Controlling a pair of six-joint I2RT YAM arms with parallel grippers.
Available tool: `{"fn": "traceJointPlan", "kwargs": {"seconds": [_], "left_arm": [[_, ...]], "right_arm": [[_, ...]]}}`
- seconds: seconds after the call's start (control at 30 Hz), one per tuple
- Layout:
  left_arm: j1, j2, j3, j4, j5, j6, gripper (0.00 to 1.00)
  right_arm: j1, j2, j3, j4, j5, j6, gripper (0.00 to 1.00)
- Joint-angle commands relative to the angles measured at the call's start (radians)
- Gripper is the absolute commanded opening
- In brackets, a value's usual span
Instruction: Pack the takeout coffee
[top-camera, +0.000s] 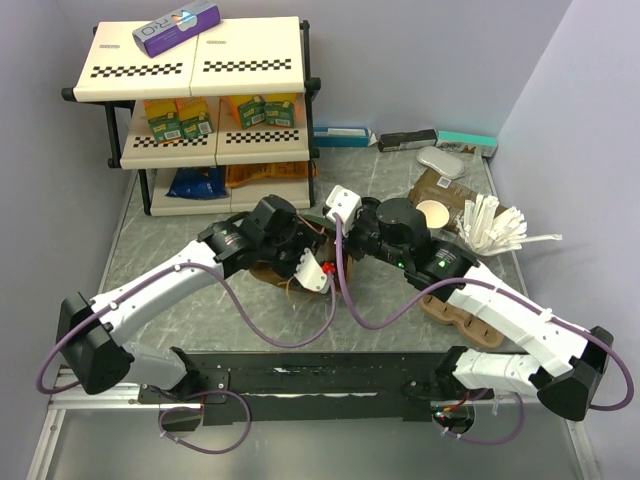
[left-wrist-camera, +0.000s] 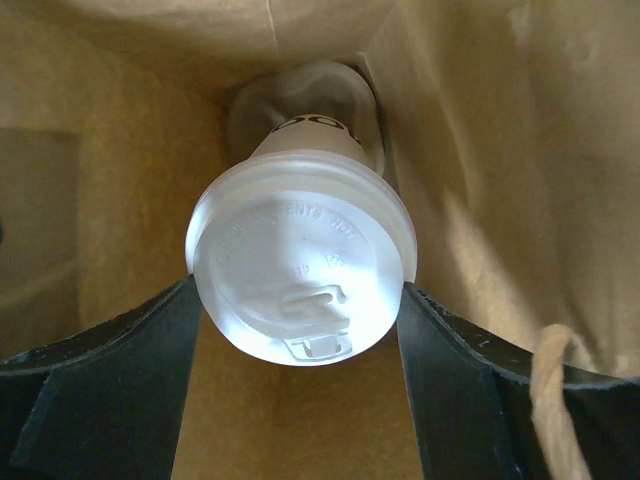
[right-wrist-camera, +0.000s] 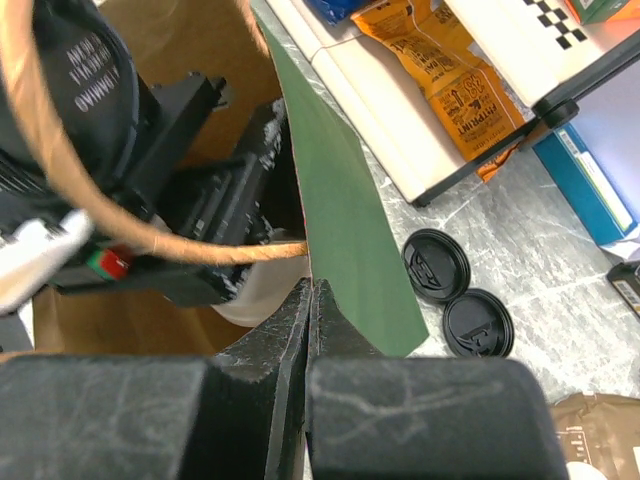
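Observation:
A takeout coffee cup (left-wrist-camera: 300, 265), white with a white sip lid, hangs inside the brown paper bag (left-wrist-camera: 100, 200), lid toward the left wrist camera. My left gripper (left-wrist-camera: 298, 292) reaches into the bag, and its black fingers (left-wrist-camera: 150, 370) press against both sides of the lid. The bag is green outside (right-wrist-camera: 340, 220), and my right gripper (right-wrist-camera: 312, 288) is shut on its rim beside the twine handle (right-wrist-camera: 150, 240). From above, both grippers meet at the bag (top-camera: 315, 228). A second, open cup (top-camera: 432, 213) stands at the right.
Two black lids (right-wrist-camera: 435, 268) lie on the table beside the bag. A brown pulp tray (top-camera: 460, 312) sits under my right arm, and a tumbler of white sticks (top-camera: 492, 228) stands behind it. A snack shelf (top-camera: 190, 60) fills the back left.

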Motion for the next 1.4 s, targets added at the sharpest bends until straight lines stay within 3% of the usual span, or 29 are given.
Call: {"fn": "traceJointPlan", "kwargs": {"seconds": [0.0,0.73,0.87,1.1,1.37], "left_arm": [[-0.024,0.013,-0.012,0.087,-0.049,-0.048,0.01],[-0.097,-0.024,-0.132,0.256,-0.232,-0.153,0.01],[-0.097,-0.053,-0.13,0.218,-0.244,-0.163,0.01],[-0.096,-0.128,-0.181,0.244,-0.253,-0.197,0.01],[-0.096,-0.022,-0.103,0.25,-0.252,-0.183,0.01]], "right_arm": [[0.014,0.008,0.069,0.048,0.025,0.054,0.0],[-0.011,0.078,0.148,-0.007,0.026,0.331,0.0],[-0.081,0.091,0.159,-0.037,0.002,0.424,0.0],[-0.109,0.091,0.159,-0.032,-0.05,0.418,0.0],[-0.089,0.077,0.147,-0.021,-0.095,0.417,0.0]]}}
